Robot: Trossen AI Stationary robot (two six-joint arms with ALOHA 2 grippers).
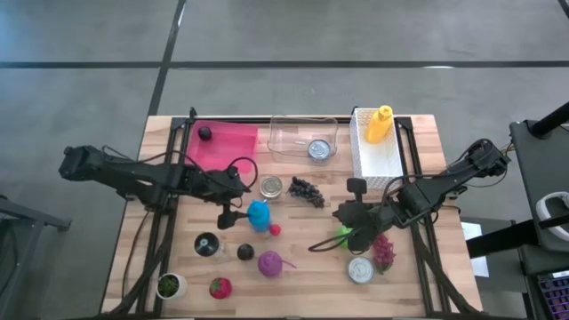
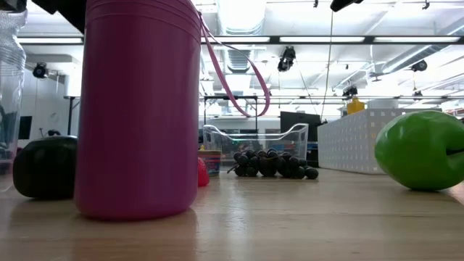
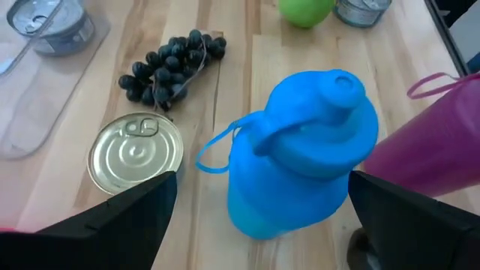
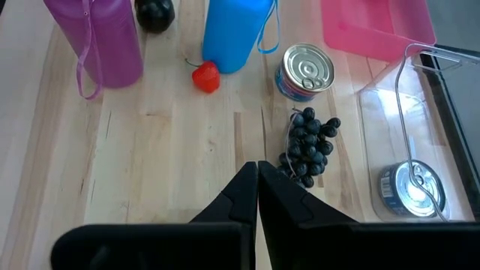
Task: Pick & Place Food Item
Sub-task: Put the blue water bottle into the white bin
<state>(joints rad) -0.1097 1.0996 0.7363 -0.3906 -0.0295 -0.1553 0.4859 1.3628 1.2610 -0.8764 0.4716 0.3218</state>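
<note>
A bunch of dark grapes lies on the wooden table, also in the right wrist view and the low view. A green apple lies under my right arm's wrist. My right gripper is shut and empty, its tips pointing at the grapes from the table's right, a little short of them. My left gripper is open. Its fingers stand on either side of an upright blue bottle without touching it. That bottle also shows in the high view.
A closed tin stands beside the grapes. At the back are a pink tray, a clear tub holding a tin, and a white basket with a yellow bottle. A purple bottle, a dark fruit and a small red fruit stand nearer.
</note>
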